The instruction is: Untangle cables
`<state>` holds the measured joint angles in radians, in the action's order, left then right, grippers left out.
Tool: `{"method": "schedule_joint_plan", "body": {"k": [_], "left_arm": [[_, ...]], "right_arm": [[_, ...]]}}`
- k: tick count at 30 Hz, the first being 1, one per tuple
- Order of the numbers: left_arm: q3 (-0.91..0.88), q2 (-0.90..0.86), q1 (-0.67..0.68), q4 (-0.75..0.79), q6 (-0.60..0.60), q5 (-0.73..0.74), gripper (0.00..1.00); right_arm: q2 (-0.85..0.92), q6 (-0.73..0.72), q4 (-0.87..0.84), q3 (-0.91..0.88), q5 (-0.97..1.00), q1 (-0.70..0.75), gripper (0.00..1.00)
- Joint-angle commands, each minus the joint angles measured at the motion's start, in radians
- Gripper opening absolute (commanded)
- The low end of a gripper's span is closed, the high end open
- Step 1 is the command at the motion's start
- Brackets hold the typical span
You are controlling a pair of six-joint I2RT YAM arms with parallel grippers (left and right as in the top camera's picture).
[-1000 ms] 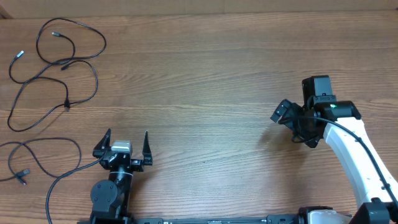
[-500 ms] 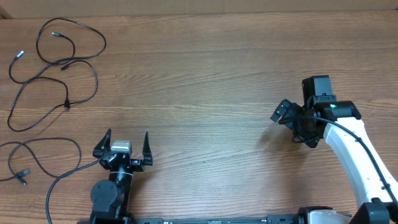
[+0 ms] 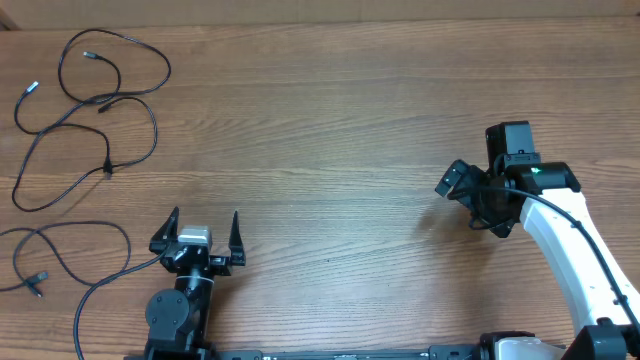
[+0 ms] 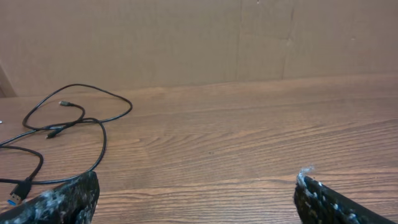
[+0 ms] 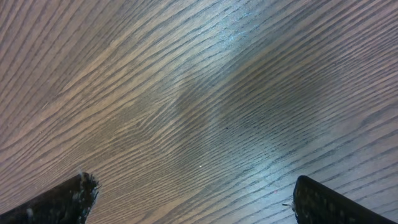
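The cables lie at the far left of the wooden table [image 3: 330, 120]. Thin black loops with small plug ends [image 3: 105, 100] overlap near the back left corner. Another loop with a plug [image 3: 38, 283] lies by the left edge further forward. My left gripper [image 3: 204, 218] stands open near the front edge, to the right of these loops and touching none. Its wrist view shows the cable loops [image 4: 74, 118] ahead on the left and bare wood between the fingers [image 4: 62, 202]. My right gripper [image 3: 470, 195] hangs open over bare wood at the right, far from the cables, its fingertips [image 5: 323, 202] wide apart.
A brown cardboard wall [image 4: 205, 37] stands behind the table's far edge. A black wire [image 3: 100, 285] runs from the left arm toward the front edge, close to the lower cable loop.
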<state>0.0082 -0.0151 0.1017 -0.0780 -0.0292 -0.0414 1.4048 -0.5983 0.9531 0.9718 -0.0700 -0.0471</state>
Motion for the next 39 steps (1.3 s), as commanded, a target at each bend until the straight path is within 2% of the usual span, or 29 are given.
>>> {"method": "schedule_joint_plan", "body": {"k": [1,24,39], "left_arm": [[-0.002,0.011,-0.011,0.000,0.009,0.008,0.99],[-0.002,0.011,-0.011,0.000,0.009,0.008,1.00],[-0.002,0.011,-0.011,0.000,0.009,0.008,1.00]], "right_arm": [[0.000,0.001,-0.005,0.003,0.014,0.003,1.00],[-0.004,0.002,-0.005,0.003,0.014,0.003,1.00],[-0.159,0.001,-0.005,0.003,0.014,0.003,1.00]]}}
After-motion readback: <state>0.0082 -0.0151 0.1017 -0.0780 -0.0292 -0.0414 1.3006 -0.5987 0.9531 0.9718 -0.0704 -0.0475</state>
